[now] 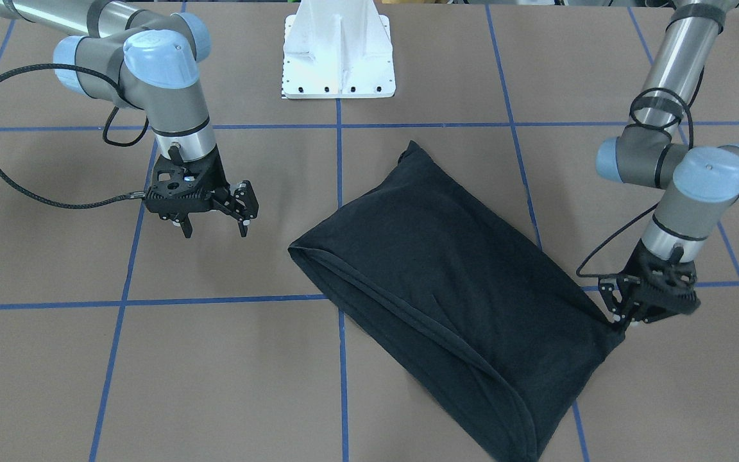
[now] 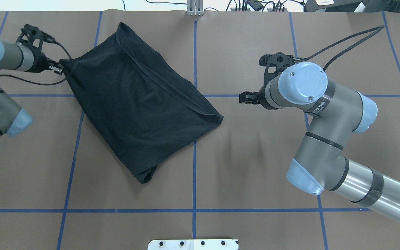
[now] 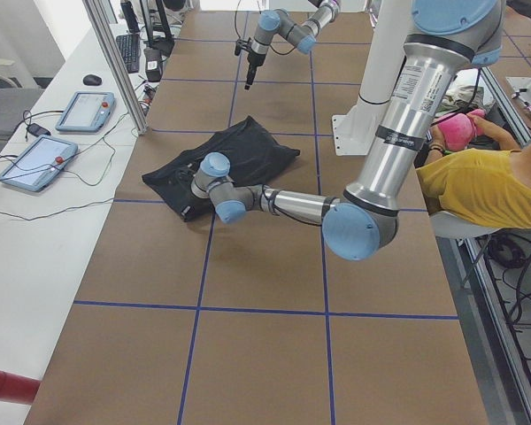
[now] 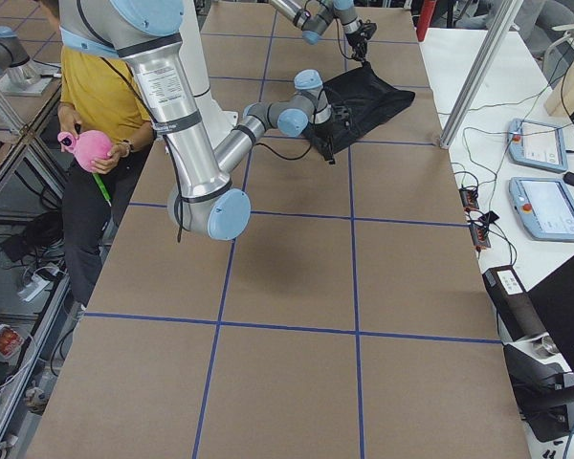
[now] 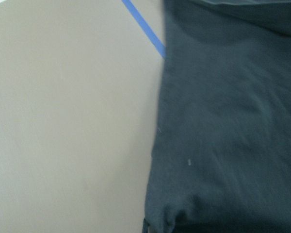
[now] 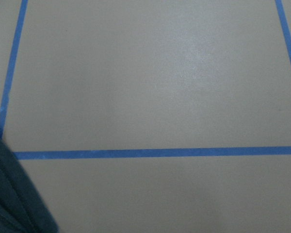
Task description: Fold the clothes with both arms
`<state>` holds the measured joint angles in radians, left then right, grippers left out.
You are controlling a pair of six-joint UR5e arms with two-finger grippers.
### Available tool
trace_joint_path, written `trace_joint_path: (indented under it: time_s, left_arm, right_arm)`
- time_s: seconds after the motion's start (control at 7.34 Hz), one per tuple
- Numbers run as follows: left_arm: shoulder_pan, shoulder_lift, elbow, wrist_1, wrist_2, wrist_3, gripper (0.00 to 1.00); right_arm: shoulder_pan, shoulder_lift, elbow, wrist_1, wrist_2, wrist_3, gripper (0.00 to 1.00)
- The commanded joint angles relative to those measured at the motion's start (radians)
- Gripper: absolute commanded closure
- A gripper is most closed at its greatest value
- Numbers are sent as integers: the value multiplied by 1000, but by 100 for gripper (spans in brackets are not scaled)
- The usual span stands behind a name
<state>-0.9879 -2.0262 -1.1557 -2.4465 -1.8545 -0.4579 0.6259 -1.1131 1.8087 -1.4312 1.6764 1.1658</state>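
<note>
Left gripper [image 1: 620, 319], front view, pinches the T-shirt [image 1: 446, 289] by its 4 o'clock corner; right gripper [image 1: 214, 231] hangs spread and empty at 9 o'clock, well apart. Overhead, the T-shirt lies folded around 10 o'clock on the table [image 2: 255, 173]. Probably soft, light, limp: grasp corners or hem, expect sagging.

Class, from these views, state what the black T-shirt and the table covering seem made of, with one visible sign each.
T-shirt: soft matte knit fabric, possibly cotton; it wrinkles and shows a stitched hem. Table covering: brown paper or card, perhaps; flat, mostly matte, soft glare.
</note>
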Motion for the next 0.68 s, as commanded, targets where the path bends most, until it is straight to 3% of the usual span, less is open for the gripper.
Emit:
trace_joint_path:
  time_s: [0.0, 0.14, 0.27, 0.41, 0.54]
  left_arm:
    - [-40, -233, 265, -2, 3, 19, 100]
    - [-46, -238, 274, -5, 3, 22, 100]
    - [-57, -235, 272, -20, 1, 47, 45]
    - [-78, -226, 265, -63, 0, 118, 0]
    - [-128, -207, 260, -72, -35, 192, 0]
  right_arm:
    - [-6, -1, 17, 0, -3, 2, 0]
    - [-11, -1, 17, 0, -1, 2, 0]
    - [-18, 1, 15, 0, -1, 2, 0]
    - [-34, 4, 5, 27, -3, 21, 0]
    - [-41, 22, -21, 73, -3, 46, 0]
